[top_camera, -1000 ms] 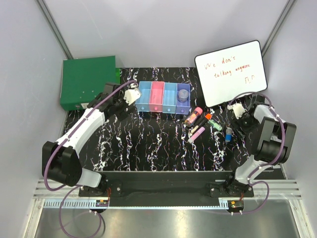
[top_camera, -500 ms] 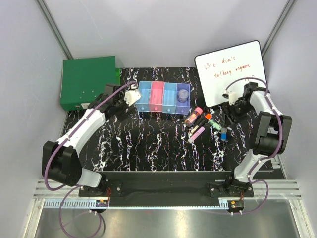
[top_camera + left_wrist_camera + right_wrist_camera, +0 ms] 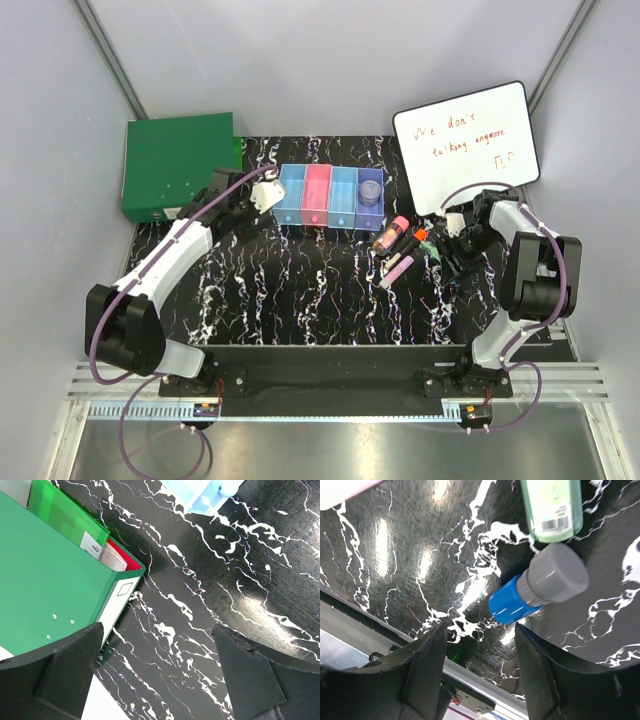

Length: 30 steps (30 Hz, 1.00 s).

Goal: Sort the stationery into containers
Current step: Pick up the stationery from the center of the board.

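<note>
At the left, the left gripper (image 3: 157, 630) has its jaws wide apart and holds nothing. It hangs over bare table (image 3: 240, 570), between the green box (image 3: 45, 580) on its left and the left end of the bins (image 3: 318, 200).

At the right, the right gripper (image 3: 480, 630) has its jaws parted with nothing between them, low over the table. The blue piece (image 3: 540, 587), grey at one end, lies on the table just beyond the fingertips, ungripped, just beside the end of the green stick (image 3: 551, 507).

The pink-capped tube (image 3: 390, 233), orange marker (image 3: 421, 240) and pink marker (image 3: 397, 268) lie loose on the table, near side of the purple bin (image 3: 372, 215) and left of the right gripper. The disc (image 3: 370, 188) sits in the purple bin. The whiteboard (image 3: 465, 147) stands at far right.
</note>
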{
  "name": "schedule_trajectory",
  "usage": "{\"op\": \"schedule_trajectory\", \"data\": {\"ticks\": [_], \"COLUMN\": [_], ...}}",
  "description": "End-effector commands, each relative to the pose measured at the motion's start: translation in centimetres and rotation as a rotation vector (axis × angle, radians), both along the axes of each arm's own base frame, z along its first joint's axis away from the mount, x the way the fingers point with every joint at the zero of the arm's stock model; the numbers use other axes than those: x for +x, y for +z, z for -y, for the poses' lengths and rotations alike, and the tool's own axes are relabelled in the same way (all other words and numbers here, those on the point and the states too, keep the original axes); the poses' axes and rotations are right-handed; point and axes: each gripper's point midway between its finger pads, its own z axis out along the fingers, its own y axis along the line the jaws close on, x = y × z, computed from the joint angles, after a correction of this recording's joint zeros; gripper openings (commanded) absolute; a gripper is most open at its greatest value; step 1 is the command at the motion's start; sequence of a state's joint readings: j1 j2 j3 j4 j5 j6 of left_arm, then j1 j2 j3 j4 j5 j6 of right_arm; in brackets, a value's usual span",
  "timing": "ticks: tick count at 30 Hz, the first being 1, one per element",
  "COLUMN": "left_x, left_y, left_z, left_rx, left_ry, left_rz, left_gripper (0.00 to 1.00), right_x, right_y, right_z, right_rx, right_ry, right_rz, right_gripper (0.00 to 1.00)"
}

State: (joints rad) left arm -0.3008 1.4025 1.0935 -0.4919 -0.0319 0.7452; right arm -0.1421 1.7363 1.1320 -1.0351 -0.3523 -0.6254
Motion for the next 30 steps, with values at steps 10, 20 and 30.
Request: {"op": "schedule_trajectory", "data": {"ticks": [10,20,30], "left_x": [1.9,2.0,2.0], "left_y": [3.7,3.6,3.5], "left_z": [0.5,0.7,0.8], "left_rx": [-0.021,-0.027,-0.030], "left_ry": [-0.006,-0.009,-0.013], "left_rz": [0.117,0.112,0.114], "left_gripper": [0.99,0.99,0.99], "right_x": [2.1,2.7,2.7], "right_y": [-1.2,-2.1,-3.1], "right_z": [0.6,0.7,0.4], "right_rx": [-0.075,-0.105,-0.132], "right_ry": [-0.033,-0.064,-0.071], "right_rz": [0.088,0.086,0.084], "right_gripper": [0.62,0.61,0.57]}}
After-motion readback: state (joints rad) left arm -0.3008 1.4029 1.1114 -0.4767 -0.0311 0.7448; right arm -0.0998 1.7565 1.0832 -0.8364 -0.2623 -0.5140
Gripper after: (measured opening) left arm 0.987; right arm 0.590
